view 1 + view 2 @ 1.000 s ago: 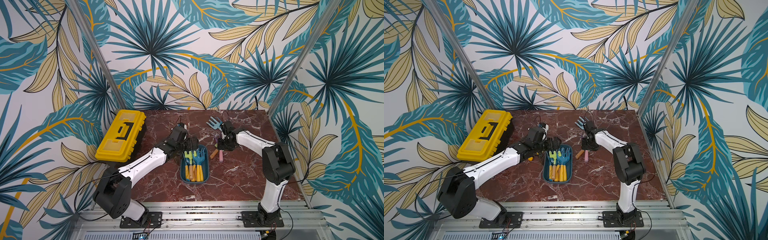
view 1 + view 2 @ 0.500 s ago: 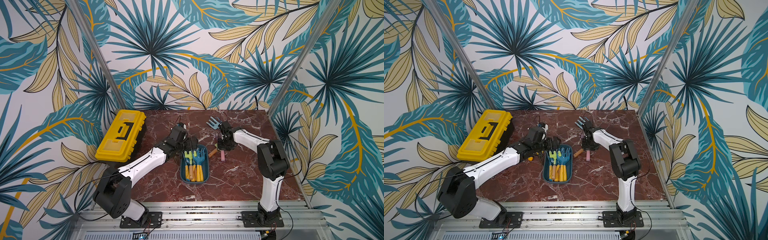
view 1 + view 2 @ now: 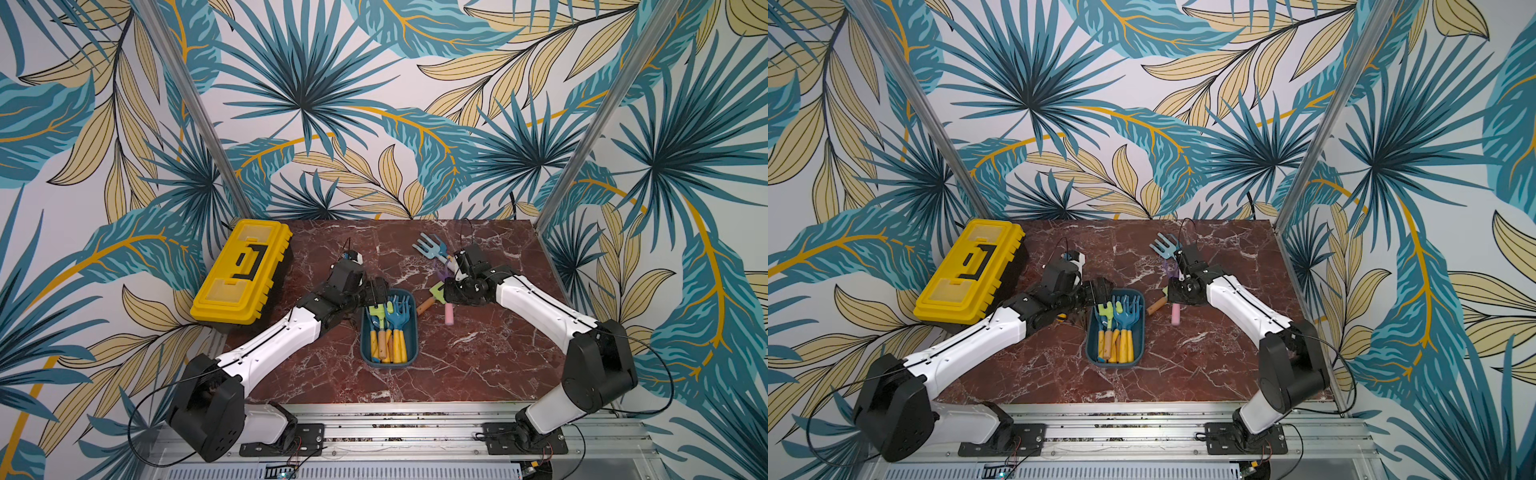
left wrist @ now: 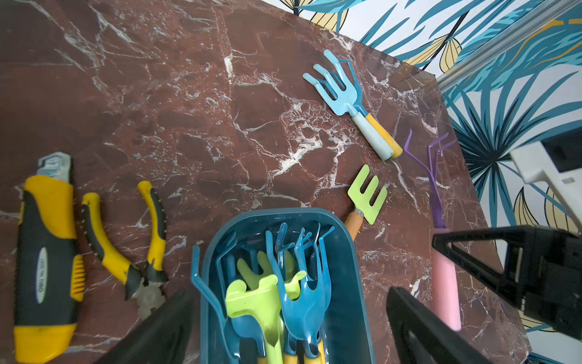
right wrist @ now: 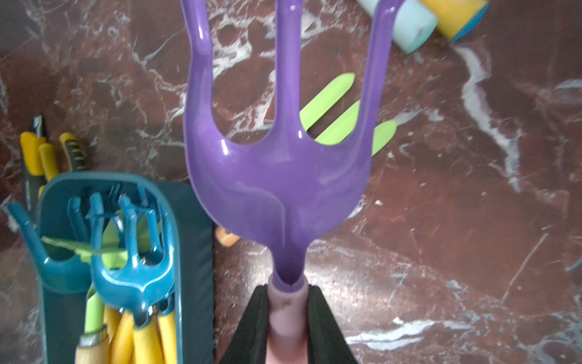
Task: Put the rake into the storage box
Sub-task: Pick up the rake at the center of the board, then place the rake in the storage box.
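Observation:
A purple rake (image 5: 283, 176) with a pink handle (image 3: 449, 316) is held up just right of the storage box, and my right gripper (image 5: 288, 293) is shut on that handle near the head. The handle's free end (image 4: 444, 283) looks low over the marble. The storage box (image 3: 388, 365) is a dark teal tub in the table's middle, holding several blue and green rakes with yellow handles. My left gripper (image 4: 289, 299) stands open, with its fingers either side of the box's far end (image 3: 1115, 365). In both top views the right gripper (image 3: 1177, 293) covers the rake's neck.
A light blue rake (image 3: 432, 248) and a green-headed one with a wooden handle (image 4: 368, 195) lie loose behind the box. A yellow toolbox (image 3: 243, 270) stands at the back left. A utility knife (image 4: 47, 252) and pliers (image 4: 126, 252) lie left of the box.
My right gripper has closed on the purple rake's pink handle, and its arm has lifted the rake. The left arm has moved a little, and the box has not moved.

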`<action>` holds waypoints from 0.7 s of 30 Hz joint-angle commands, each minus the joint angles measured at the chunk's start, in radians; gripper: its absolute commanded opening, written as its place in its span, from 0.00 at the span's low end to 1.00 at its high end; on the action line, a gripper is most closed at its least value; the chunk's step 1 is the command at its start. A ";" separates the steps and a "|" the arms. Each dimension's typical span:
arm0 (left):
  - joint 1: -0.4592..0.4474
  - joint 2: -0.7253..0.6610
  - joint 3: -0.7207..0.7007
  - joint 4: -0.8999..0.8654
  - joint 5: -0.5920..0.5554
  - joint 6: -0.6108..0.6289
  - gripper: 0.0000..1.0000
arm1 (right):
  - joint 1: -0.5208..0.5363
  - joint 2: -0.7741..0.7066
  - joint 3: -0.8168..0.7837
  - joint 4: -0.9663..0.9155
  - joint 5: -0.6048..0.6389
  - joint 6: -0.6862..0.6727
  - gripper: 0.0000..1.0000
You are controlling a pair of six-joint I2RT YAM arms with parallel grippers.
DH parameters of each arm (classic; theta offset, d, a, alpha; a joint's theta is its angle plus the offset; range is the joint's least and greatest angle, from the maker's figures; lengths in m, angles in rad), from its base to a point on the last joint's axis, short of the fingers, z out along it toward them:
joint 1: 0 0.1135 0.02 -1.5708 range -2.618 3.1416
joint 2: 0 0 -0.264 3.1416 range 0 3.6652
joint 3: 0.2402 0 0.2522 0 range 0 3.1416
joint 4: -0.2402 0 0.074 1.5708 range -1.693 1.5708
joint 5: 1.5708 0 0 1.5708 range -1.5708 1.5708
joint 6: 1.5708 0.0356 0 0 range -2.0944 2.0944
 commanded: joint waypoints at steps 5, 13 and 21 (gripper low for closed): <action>0.006 -0.111 -0.096 0.020 -0.086 -0.025 1.00 | 0.095 -0.157 -0.137 0.093 -0.187 0.129 0.22; 0.006 -0.173 -0.148 0.011 -0.112 -0.032 1.00 | 0.253 -0.240 -0.225 0.177 -0.213 0.279 0.22; 0.007 -0.210 -0.196 0.043 -0.122 -0.041 1.00 | 0.357 -0.160 -0.208 0.228 -0.153 0.343 0.22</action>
